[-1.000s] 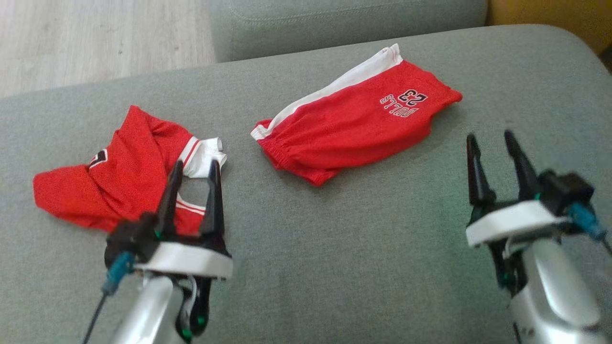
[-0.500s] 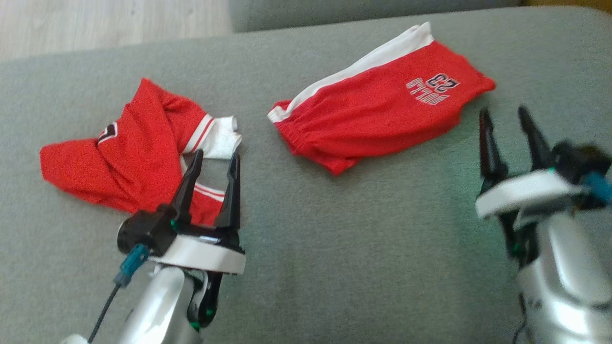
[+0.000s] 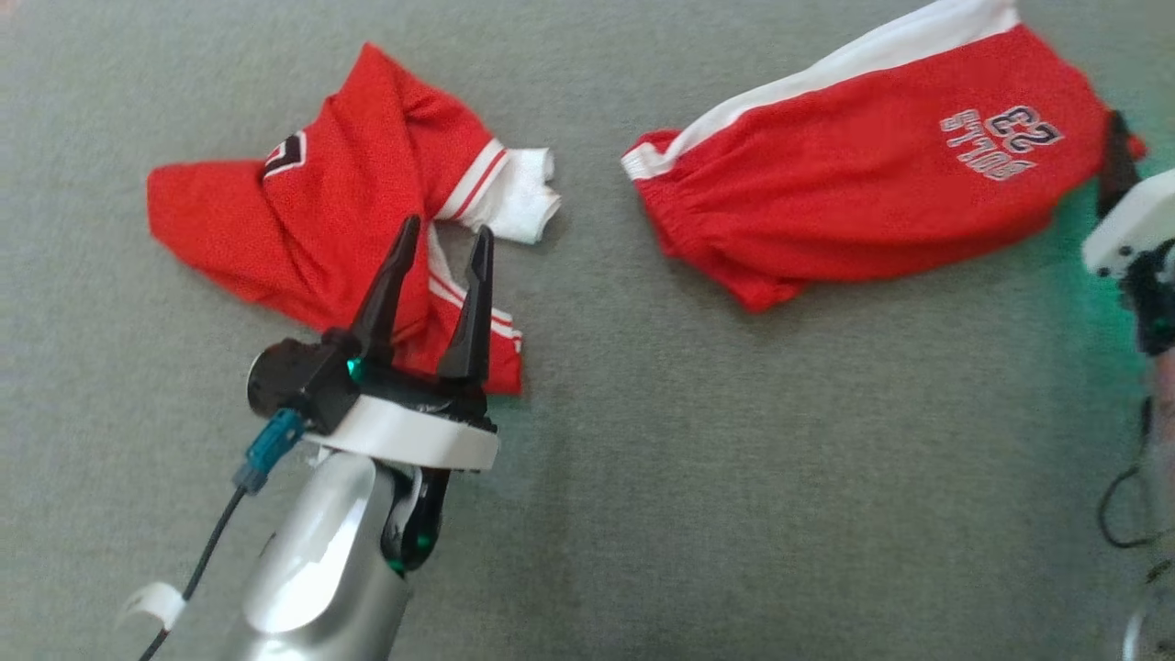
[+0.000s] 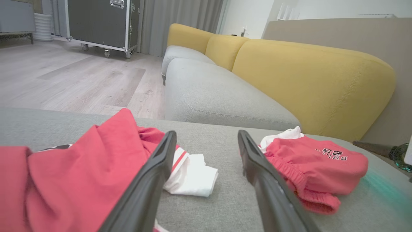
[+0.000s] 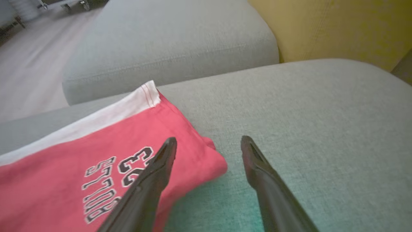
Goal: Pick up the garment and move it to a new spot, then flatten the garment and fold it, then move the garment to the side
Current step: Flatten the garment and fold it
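Note:
Two red garments lie on the grey sofa cushion (image 3: 734,459). A crumpled red jersey (image 3: 340,211) with white-striped trim lies at the left. Folded red shorts (image 3: 872,174) with a white side band and "BULLS 23" print lie at the right. My left gripper (image 3: 447,227) hovers open over the jersey's near right part, and its fingers frame the white sleeve (image 4: 193,175). My right gripper (image 5: 209,138) is open at the shorts' (image 5: 96,154) printed end. Its left finger is over the print and its right finger over bare cushion. One of its fingers (image 3: 1117,161) shows at the right edge.
A second grey seat cushion (image 4: 219,96) and yellow backrests (image 4: 305,80) lie beyond the garments. Wood floor (image 4: 64,77) and a black wheeled case (image 4: 99,22) are off to the left. Bare cushion spreads between and in front of the garments.
The head camera has tilted down, so the whole picture has shifted. My right gripper has come up to the shorts' printed end. The left stays over the jersey, both open.

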Robot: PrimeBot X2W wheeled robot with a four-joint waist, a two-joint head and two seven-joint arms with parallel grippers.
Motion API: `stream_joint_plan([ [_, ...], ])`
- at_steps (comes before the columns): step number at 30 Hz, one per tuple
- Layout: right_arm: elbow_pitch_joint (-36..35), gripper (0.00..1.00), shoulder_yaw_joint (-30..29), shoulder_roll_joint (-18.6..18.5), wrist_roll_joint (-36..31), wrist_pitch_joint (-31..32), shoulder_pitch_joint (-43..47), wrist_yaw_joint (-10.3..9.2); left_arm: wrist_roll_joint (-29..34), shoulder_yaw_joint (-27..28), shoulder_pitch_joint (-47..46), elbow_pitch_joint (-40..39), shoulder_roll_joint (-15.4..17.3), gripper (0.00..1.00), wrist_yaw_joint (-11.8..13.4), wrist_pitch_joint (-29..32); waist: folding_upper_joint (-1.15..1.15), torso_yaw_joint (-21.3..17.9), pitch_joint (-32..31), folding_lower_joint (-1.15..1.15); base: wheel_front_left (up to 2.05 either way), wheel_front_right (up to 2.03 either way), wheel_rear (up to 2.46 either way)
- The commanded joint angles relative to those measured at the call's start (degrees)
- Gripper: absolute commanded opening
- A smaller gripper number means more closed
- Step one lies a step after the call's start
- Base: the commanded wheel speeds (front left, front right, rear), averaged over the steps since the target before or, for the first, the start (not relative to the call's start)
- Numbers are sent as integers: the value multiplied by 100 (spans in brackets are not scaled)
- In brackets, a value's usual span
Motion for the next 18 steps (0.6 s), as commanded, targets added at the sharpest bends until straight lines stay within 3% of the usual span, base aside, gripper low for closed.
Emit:
stream_joint_plan([
  [1,-37,100,23,-130,-127,25,-247,-5,51,144,-222,-169,33,100,-22,-29,0,167,160,-1,0,0,0],
  [7,769,100,-128,-350,-456,80,-727,-5,88,99,-342,-205,-2,100,-64,-29,0,329,342,-1,0,0,0],
  [16,1617,100,157,-442,-610,19,-1087,-5,122,140,-433,-197,-27,100,-95,-29,0,390,466,-1,0,0,0],
  [17,1725,0,286,-397,-553,-87,-1145,-5,140,172,-436,-192,-29,100,-98,-29,0,352,451,-1,0,0,0],
  [18,1755,0,336,-374,-510,-182,-1169,-5,152,192,-430,-189,-27,100,-99,-29,0,323,432,-1,0,0,0],
])
